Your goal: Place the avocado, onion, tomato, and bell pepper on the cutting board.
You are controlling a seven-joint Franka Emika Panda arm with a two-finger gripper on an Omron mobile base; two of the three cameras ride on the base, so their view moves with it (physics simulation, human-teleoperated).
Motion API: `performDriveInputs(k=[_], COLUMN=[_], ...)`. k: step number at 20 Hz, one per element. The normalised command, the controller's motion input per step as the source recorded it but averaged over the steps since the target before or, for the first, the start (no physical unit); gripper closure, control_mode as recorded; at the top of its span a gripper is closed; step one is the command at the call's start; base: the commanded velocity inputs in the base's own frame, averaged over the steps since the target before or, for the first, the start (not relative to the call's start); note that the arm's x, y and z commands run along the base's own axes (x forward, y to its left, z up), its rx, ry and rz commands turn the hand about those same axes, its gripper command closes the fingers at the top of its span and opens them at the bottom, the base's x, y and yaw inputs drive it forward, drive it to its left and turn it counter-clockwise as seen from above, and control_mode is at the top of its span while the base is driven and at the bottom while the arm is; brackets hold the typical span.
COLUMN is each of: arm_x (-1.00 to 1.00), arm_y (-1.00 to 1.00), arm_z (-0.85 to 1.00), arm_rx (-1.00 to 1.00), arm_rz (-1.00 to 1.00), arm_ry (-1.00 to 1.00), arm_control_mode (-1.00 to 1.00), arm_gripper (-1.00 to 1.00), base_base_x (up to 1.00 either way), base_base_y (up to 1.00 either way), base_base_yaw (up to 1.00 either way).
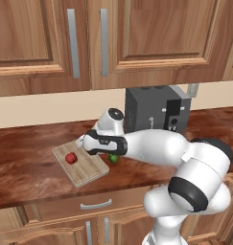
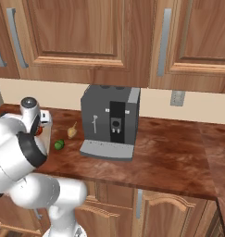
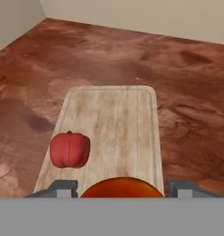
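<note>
- The counter [image 1: 31, 167] was a broad slab of mottled red-brown stone finish, glossy and flat; it carried everything, with wooden cabinet doors [image 1: 41, 33] above it.
- The coffee machine [image 2: 111, 121] was a boxy dark-grey block with a pale drip tray, set back against the wall and apart from the work.
- The cutting board [image 3: 118, 124] was a flat rectangle of pale wood with lengthwise grain stripes and a shallow groove near its rim; it lay at an angle near the counter's front edge, within easy reach of the arm.
- The gripper [image 3: 122, 188] hung above the board's near end; its jaws looked clamped on the tomato [image 3: 122, 188], a smooth orange-red dome between the two grey fingertips [image 3: 62, 188]; I judged it was being carried in for release on the wood.
- The bell pepper [image 3: 70, 149] was a lobed, matte red block with a small stem, lying on the board's left part, seemingly placed.
- The avocado [image 2: 59, 145] was a small round bright-green fruit on the bare counter, just beside the board and off it.
- The onion [image 2: 71, 132] was a tan bulb with a thin stalk, on the counter near the machine, likewise awaiting collection.
</note>
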Motion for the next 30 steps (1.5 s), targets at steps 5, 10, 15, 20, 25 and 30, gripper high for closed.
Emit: performDriveInputs(k=[5,10,15,20,25,30], arm_x=[0.14,0.17,0.18,0.19,0.17,0.19], arm_y=[0.17,0.06,0.06,0.12,0.17,0.09], arm_z=[-0.19,-0.19,-0.22,-0.31,-0.22,-0.18], arm_rx=[0.0,0.0,0.0,0.0,0.0,0.0], arm_rz=[0.0,0.0,0.0,0.0,0.0,0.0], arm_ry=[0.05,0.06,0.07,0.1,0.08,0.06], arm_control_mode=[-1.0,-1.0,-1.0,-1.0,-1.0,-1.0], arm_gripper=[1.0,1.0,1.0,1.0,1.0,1.0], base_base_x=[0.0,0.0,0.0,0.0,0.0,0.0], base_base_y=[0.0,0.0,0.0,0.0,0.0,0.0], base_base_yaw=[0.0,0.0,0.0,0.0,0.0,0.0])
